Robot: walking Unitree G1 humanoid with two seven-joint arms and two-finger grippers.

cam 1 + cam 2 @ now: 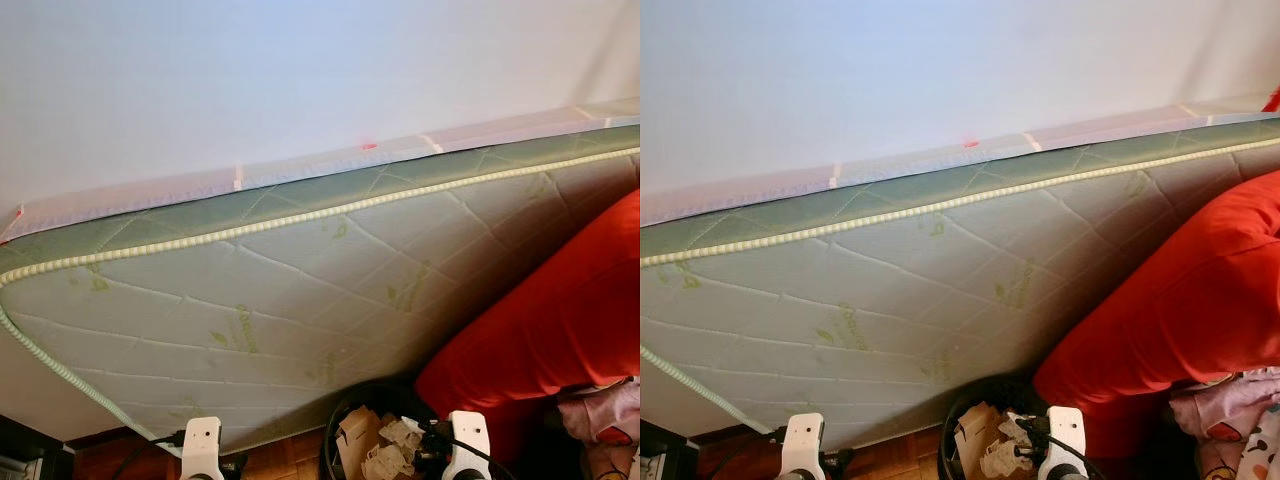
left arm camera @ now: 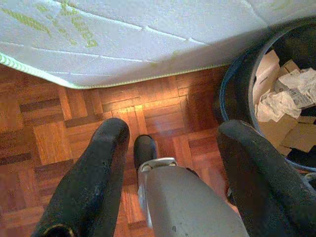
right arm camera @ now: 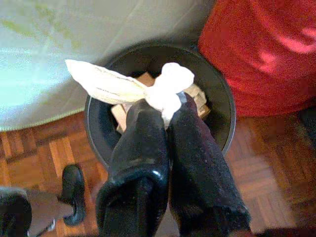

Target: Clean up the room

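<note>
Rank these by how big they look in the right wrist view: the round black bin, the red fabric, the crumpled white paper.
1. Round black bin, largest.
2. Red fabric, cropped by the frame, so its rank is unsure.
3. Crumpled white paper pinched in the right gripper, smallest.

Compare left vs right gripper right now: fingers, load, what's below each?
Left gripper: fingers spread wide apart, nothing between them, above bare parquet floor beside the mattress edge. Right gripper: fingers pressed together, pinching a crumpled white paper wad, directly over the black trash bin that already holds cardboard and paper scraps. Shared: both have long black fingers, both point down toward the floor.
</note>
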